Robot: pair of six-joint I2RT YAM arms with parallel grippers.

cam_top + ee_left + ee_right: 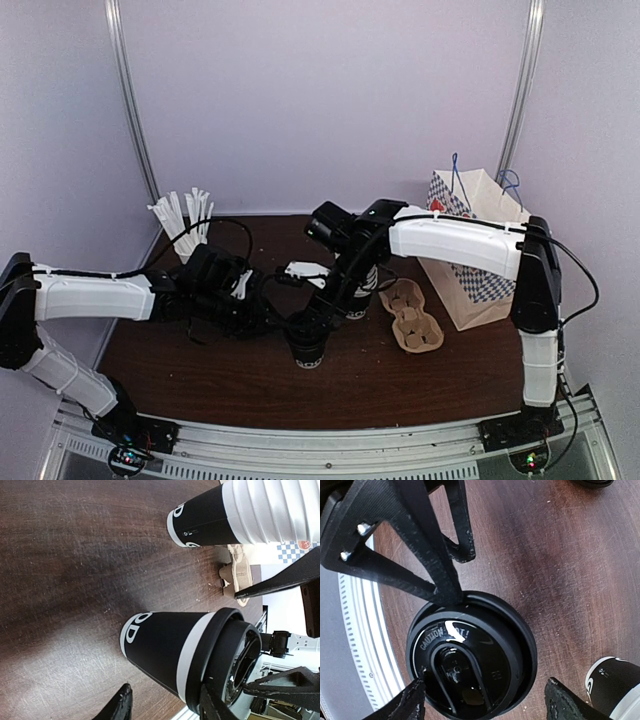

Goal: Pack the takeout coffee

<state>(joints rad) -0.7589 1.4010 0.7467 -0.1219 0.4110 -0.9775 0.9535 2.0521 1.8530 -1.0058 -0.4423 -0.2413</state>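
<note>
The takeout coffee (307, 345) stands upright on the dark wooden table, a black cup with a white band under its black dome lid (470, 655). In the left wrist view the cup (165, 645) fills the lower middle. My left gripper (278, 312) reaches in from the left and is partly open (165, 696); one finger (440, 580) touches the lid's rim, the other stays apart. My right gripper (330, 305) hangs over the lid and is open (485, 690). Its fingertips straddle the lid, with a clear gap on the right side.
A stack of white ribbed cups with a black base (240, 512) stands just behind the coffee (360, 290). A cardboard cup carrier (412, 315) lies to the right, beside a checked paper bag (478, 250). A cup of white sticks (185, 220) stands at the back left.
</note>
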